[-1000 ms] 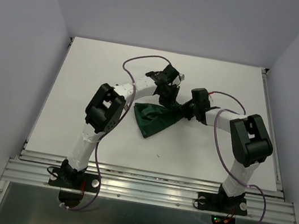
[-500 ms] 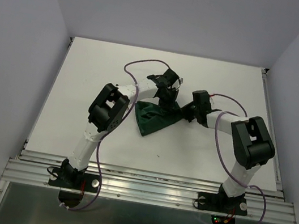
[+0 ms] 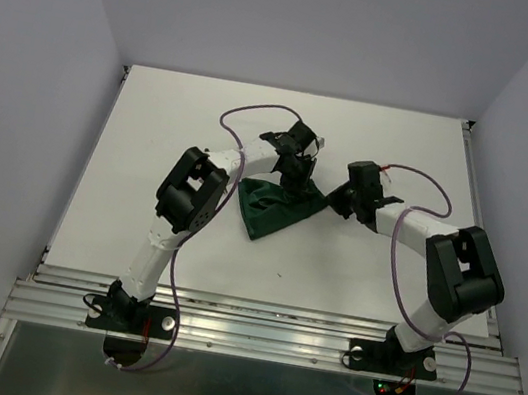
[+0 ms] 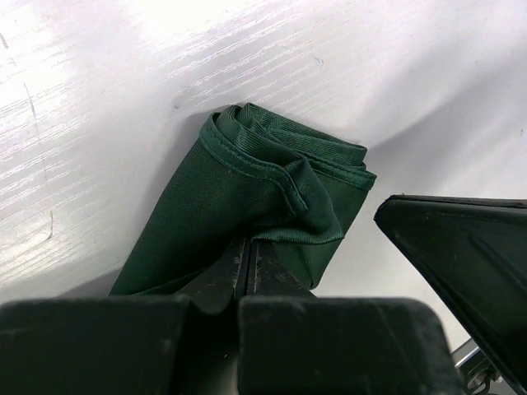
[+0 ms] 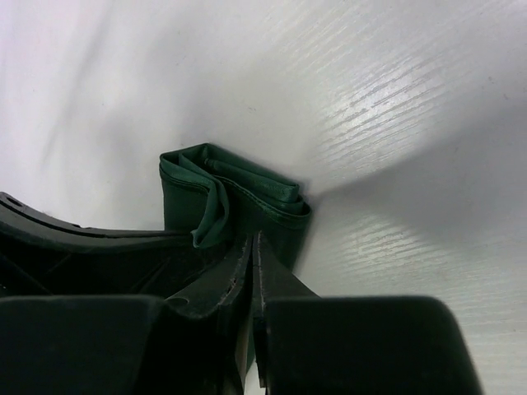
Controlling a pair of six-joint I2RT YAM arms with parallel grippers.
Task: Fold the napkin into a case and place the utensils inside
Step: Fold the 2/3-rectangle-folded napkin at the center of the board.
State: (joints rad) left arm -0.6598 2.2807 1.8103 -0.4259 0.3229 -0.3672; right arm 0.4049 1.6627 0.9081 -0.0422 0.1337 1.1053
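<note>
The dark green napkin [image 3: 267, 210] lies folded into a rough triangle at the middle of the white table. My left gripper [image 3: 299, 179] reaches down to its upper right corner. In the left wrist view the napkin [image 4: 239, 181] bunches in layers over the left gripper [image 4: 249, 244], which is shut on a fold of cloth. My right gripper [image 3: 334, 203] stands just right of that corner. The right wrist view has the right gripper [image 5: 252, 239] shut, its tips against the layered napkin [image 5: 239, 193] edge. The utensils are out of view.
The white table [image 3: 144, 188] is walled on three sides. A metal rail [image 3: 262, 329] runs along its near edge, with both arm bases on it. Purple cables loop above both arms. The two grippers stand very close together, each showing as a black shape in the other's wrist view.
The right arm's elbow has swung out to the right and its gripper has drawn slightly back from the napkin's corner. The left gripper has stayed at the corner and the napkin has barely shifted.
</note>
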